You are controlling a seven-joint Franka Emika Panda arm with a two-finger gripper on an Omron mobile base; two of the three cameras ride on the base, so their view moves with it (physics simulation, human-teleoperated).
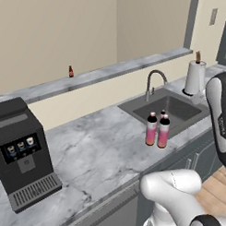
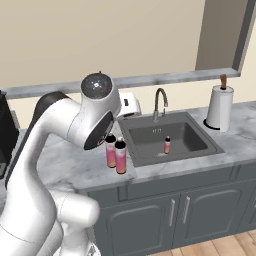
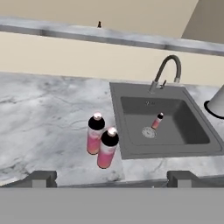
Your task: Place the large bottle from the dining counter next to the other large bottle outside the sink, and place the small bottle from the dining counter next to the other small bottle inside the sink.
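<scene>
My claw (image 3: 111, 177) hangs released above the front edge of the counter (image 1: 88, 152), its two dark tips spread wide with nothing between them.

At the counter's left end stands a black coffee machine (image 1: 21, 150) with a small lit panel of icons on its front; I cannot read any writing on it. Behind it, on the dining counter (image 1: 99, 74) along the far wall, the small brown bottle (image 1: 71, 71) stands upright toward the left, well apart from everything else; its label is too small to read.

Further right, two large pink bottles (image 3: 102, 140) with dark caps stand just beside each other on the counter, at the front-left corner of the sink (image 3: 192, 144), outside the basin. Any label on them is unreadable.

Inside the sink, the small pale bottle (image 3: 157, 120) sits next to the round drain, tilted in the hand view. The curved faucet (image 3: 166, 72) rises at the sink's back edge.

At the right, a paper towel roll (image 2: 220, 106) stands upright on its holder near the back edge.
</scene>
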